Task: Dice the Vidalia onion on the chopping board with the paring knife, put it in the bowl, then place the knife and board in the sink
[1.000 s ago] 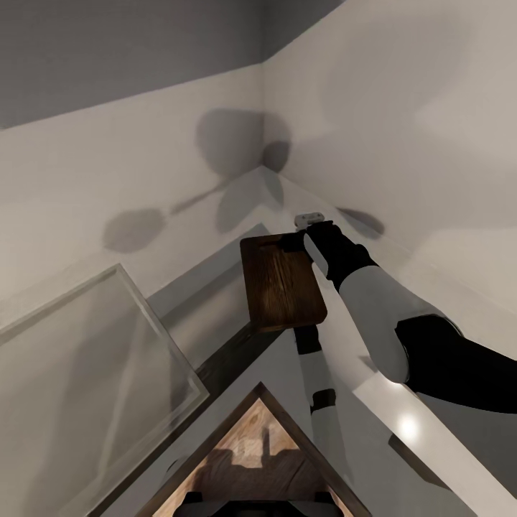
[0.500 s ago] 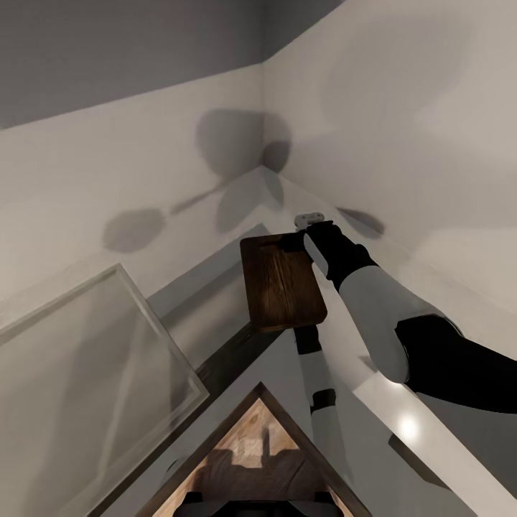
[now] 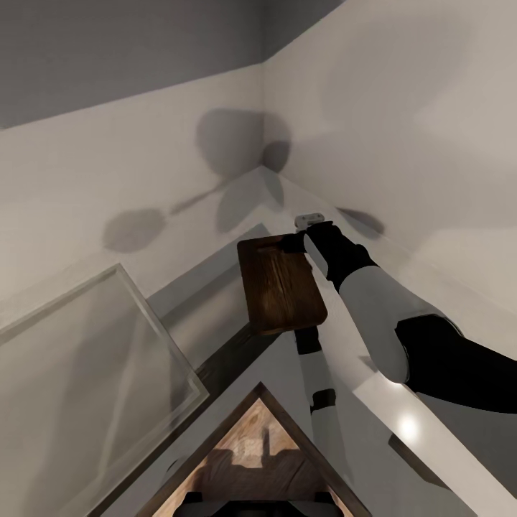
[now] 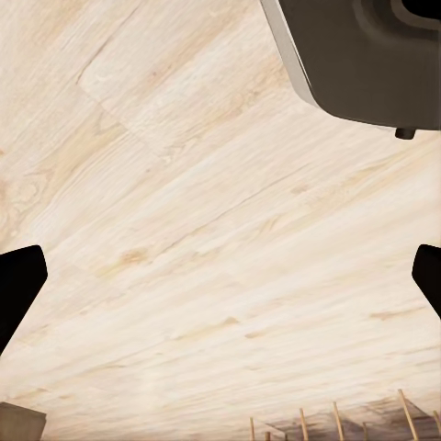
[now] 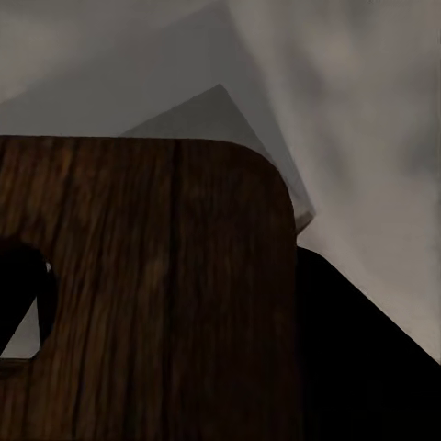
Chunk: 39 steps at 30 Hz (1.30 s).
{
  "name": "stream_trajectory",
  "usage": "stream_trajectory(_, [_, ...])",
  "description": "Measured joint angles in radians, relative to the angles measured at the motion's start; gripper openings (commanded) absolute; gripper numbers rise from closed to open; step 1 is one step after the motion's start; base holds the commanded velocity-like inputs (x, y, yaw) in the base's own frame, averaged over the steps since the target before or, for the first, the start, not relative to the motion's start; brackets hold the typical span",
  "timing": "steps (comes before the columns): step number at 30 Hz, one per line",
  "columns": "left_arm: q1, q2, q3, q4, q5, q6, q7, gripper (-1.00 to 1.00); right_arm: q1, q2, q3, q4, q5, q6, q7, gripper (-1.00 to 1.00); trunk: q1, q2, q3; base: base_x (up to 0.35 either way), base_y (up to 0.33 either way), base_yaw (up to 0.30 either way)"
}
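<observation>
Aloft, right tool grips chopping board — slot end.

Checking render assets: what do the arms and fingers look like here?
In the head view, the right arm has a glossy white forearm shell between black wrist and elbow sections. The left arm is out of that view. In the left wrist view, the fingers are plain matte black. No cables or markings are visible.

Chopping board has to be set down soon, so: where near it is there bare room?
The chopping board hangs from the right hand. Bare: the pale surface between board and glass pane. Crowded: right of the board, where the right arm is.
</observation>
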Motion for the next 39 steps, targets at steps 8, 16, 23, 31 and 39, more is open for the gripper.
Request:
stream_trajectory(8, [0.0, 0.0, 0.0, 0.0, 0.0, 0.0, 0.0, 1.0, 0.001, 0.0, 0.003, -0.002, -0.008, 0.002, 0.001, -1.0, 0.0, 0.0, 0.002, 0.0, 0.0, 0.0])
stream_trajectory(16, [0.0, 0.0, 0.0, 0.004, 0.0, 0.0, 0.0, 1.0, 0.001, 0.0, 0.003, -0.009, -0.008, 0.003, -0.002, -1.0, 0.0, 0.0, 0.013, 0.0, 0.0, 0.0])
stream_trajectory(23, [0.0, 0.0, 0.0, 0.006, 0.0, 0.0, 0.0, 1.0, 0.001, 0.0, 0.003, -0.01, -0.01, 0.003, -0.003, -1.0, 0.0, 0.0, 0.024, 0.0, 0.0, 0.0])
stream_trajectory(31, [0.0, 0.001, 0.0, 0.006, 0.0, 0.0, 0.0, 1.0, 0.001, 0.0, 0.003, -0.01, -0.01, 0.003, -0.003, -1.0, 0.0, 0.0, 0.037, -0.013, 0.0, 0.0])
stream_trajectory(39, [0.0, 0.001, 0.001, 0.006, 0.0, -0.001, 0.0, 1.0, 0.001, 0.0, 0.003, -0.01, -0.01, 0.003, -0.002, -1.0, 0.001, 0.0, 0.049, -0.216, 0.045, 0.0])
